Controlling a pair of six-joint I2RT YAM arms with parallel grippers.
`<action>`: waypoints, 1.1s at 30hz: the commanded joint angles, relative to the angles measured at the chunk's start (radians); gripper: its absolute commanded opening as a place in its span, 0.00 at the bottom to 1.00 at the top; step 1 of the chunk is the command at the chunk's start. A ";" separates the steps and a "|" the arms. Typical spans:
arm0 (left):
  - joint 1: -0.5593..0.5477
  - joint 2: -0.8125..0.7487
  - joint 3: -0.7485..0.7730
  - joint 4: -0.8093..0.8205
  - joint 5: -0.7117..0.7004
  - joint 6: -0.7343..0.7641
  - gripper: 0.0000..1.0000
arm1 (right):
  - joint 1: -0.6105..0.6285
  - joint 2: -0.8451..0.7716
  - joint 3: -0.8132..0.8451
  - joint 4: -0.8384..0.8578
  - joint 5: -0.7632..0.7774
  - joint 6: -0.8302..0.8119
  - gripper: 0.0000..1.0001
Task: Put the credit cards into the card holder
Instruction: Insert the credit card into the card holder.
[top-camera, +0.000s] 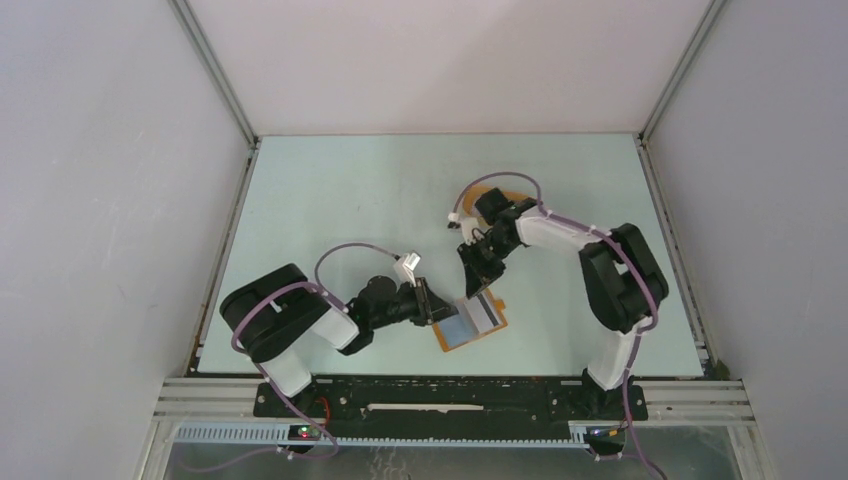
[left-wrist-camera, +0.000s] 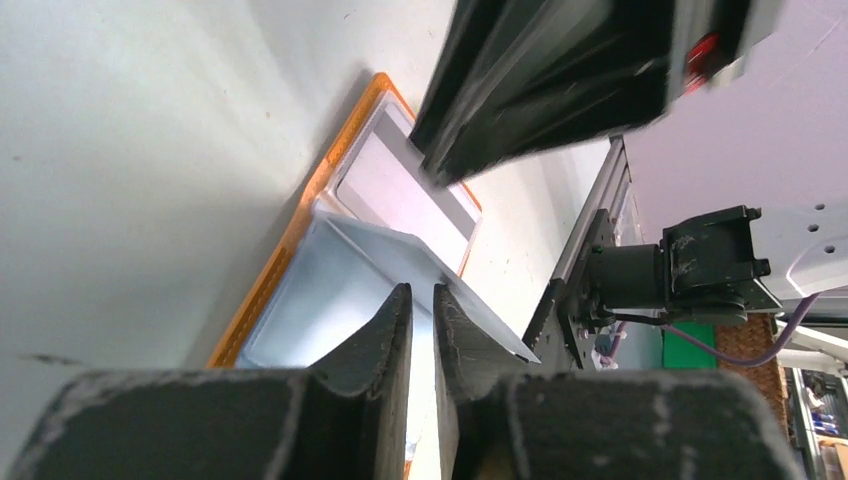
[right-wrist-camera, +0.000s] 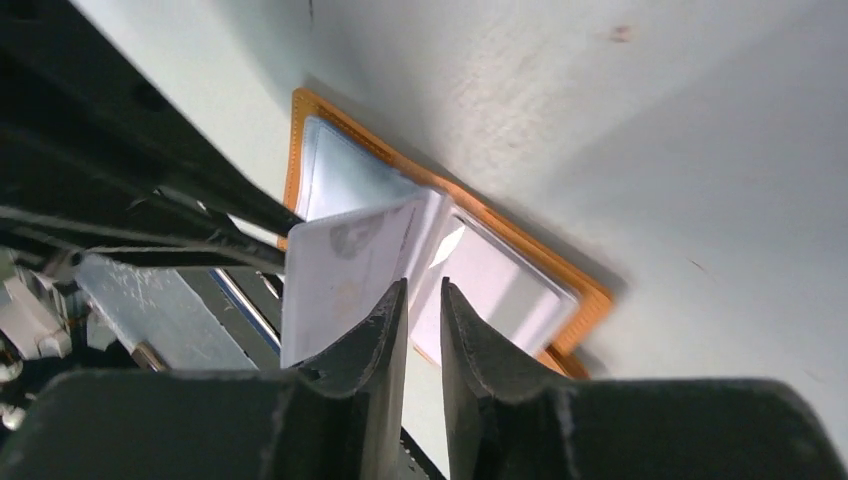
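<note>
Found open near front edge of table (top-camera: 350, 200): card holder (top-camera: 470, 326). Pinched by left gripper (left-wrist-camera: 422, 292): its clear inner leaf (left-wrist-camera: 340, 290). Cannot tell about right gripper (right-wrist-camera: 423, 285): jaws slightly apart beside pale credit card (right-wrist-camera: 340, 270).

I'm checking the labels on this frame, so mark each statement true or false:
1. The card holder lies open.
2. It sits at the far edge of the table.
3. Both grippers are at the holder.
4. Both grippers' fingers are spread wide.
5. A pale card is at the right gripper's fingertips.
1. True: the card holder lies unfolded, with its pockets showing.
2. False: it lies near the front edge of the table, close to the arm bases.
3. True: the left gripper is at its left edge and the right gripper is over it.
4. False: both pairs of fingers show only a narrow gap.
5. True: a pale card stands tilted there, over the holder.
</note>
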 joint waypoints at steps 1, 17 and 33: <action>-0.007 -0.004 0.073 -0.053 0.024 0.047 0.18 | -0.101 -0.146 0.036 -0.022 -0.046 -0.033 0.27; -0.018 0.073 0.247 -0.218 0.044 0.108 0.22 | -0.255 -0.324 0.005 -0.004 -0.171 -0.084 0.27; -0.019 -0.344 0.240 -0.602 -0.117 0.368 0.30 | -0.293 -0.398 -0.003 0.080 -0.011 -0.130 0.35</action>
